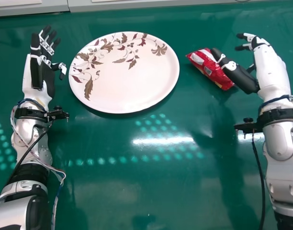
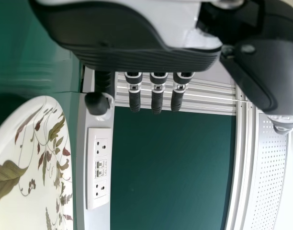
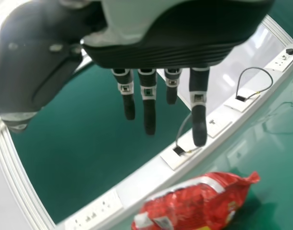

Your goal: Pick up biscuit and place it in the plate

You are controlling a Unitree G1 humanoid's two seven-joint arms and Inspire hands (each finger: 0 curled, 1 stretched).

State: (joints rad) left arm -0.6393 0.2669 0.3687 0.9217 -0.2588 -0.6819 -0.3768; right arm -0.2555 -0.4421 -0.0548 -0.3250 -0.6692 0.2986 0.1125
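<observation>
The red biscuit packet [image 1: 209, 68], just left of the right hand [image 1: 239, 75] by its thumb, looks light, slick and crinkly, its contents likely brittle; pinch gently across the middle. That hand is wide, fingers straight. The left hand [image 1: 37, 69], also wide, is beyond the plate [image 1: 132, 91].

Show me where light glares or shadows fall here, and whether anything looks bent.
Head view: white glare and pale light dots on the table, dark shadow along the near edge of the plate. Right wrist view: darker patch beside the red packet; the pale frame of the green panel looks bowed, probably lens distortion.
</observation>
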